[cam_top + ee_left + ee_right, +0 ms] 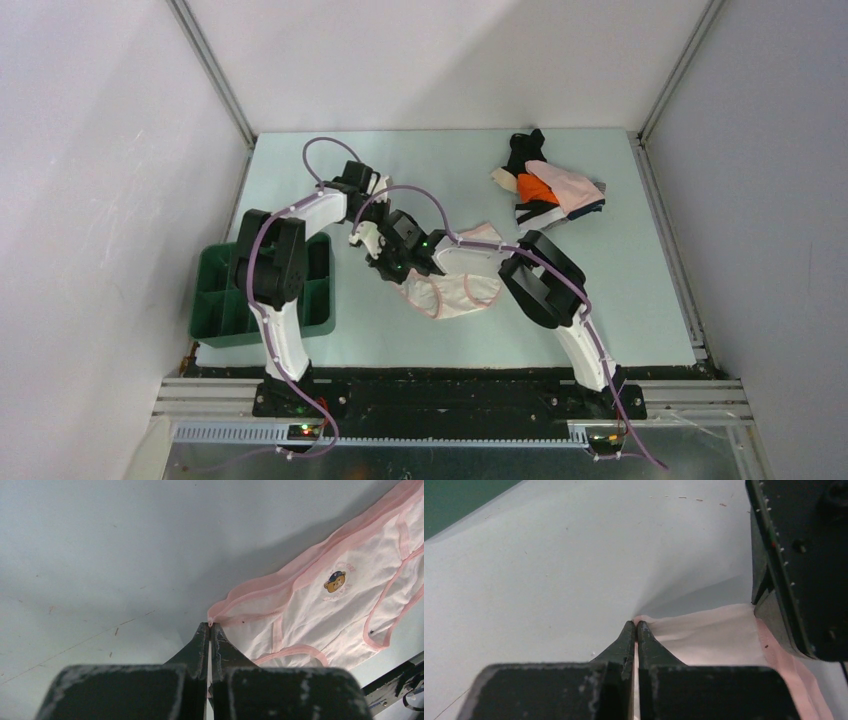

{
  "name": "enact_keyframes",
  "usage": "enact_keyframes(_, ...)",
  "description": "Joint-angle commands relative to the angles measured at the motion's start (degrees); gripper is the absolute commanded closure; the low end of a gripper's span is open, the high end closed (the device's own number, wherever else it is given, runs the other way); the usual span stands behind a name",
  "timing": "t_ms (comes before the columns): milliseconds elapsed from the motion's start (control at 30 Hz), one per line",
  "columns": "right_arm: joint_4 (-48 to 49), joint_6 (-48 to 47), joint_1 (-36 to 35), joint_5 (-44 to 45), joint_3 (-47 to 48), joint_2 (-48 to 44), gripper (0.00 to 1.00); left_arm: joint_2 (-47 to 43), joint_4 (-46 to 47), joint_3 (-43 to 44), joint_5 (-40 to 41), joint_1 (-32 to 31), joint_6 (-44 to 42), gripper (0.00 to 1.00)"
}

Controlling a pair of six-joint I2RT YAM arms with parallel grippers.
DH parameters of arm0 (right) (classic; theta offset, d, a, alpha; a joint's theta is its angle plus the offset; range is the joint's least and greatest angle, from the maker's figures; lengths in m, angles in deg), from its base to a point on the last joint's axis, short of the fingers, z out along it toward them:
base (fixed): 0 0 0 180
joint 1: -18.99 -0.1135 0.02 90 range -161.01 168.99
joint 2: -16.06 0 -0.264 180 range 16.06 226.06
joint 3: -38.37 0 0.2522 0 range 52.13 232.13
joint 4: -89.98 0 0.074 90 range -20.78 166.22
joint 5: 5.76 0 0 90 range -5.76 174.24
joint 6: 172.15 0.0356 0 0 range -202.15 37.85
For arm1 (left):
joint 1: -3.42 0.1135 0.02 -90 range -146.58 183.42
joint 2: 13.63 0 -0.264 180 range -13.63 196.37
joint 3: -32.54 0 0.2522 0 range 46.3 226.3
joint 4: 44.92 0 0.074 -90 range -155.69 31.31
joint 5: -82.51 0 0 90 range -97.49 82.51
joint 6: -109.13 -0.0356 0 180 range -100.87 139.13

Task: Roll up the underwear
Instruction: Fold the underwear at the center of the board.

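Observation:
A pale pink-and-white underwear (455, 292) with pink trim and a small bear print (335, 581) lies spread at the table's middle. My left gripper (210, 625) is shut on a corner of its pink waistband (260, 587). My right gripper (636, 624) is shut on another pink edge of the same underwear (704, 630), close beside the left arm's black body (799, 565). In the top view both grippers (390, 262) meet at the garment's left edge. A heap of other underwear (548, 192), pink, orange, white and black, lies at the far right.
A green plastic tray (215, 310) with dividers stands at the table's near left, beside the left arm's base. White walls close in the table on three sides. The right arm (545, 285) bends across the garment's right part.

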Motion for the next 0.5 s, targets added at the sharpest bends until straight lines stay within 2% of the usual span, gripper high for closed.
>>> enact_keyframes(0, -3.1, 1.4, -0.2, 0.3, 2.6, 1.3, 1.00, -1.7, -0.7, 2.1, -0.1, 1.2, 0.8, 1.00)
enact_keyframes(167, -4.7, 6.5, 0.9, -7.6, 7.2, -0.6, 1.00, -3.7, -1.3, 3.1, -0.8, 3.5, 2.3, 1.00)
enact_keyframes(300, -5.6, 10.7, 1.8, -15.3, 9.9, -1.8, 1.00, -4.8, -1.7, 5.3, -5.1, 4.3, 3.0, 1.00)
enact_keyframes(467, -6.8, 13.7, 4.4, -20.3, 8.9, -4.3, 1.00, -4.4, -1.2, 8.6, -7.8, 4.0, 4.9, 1.00)
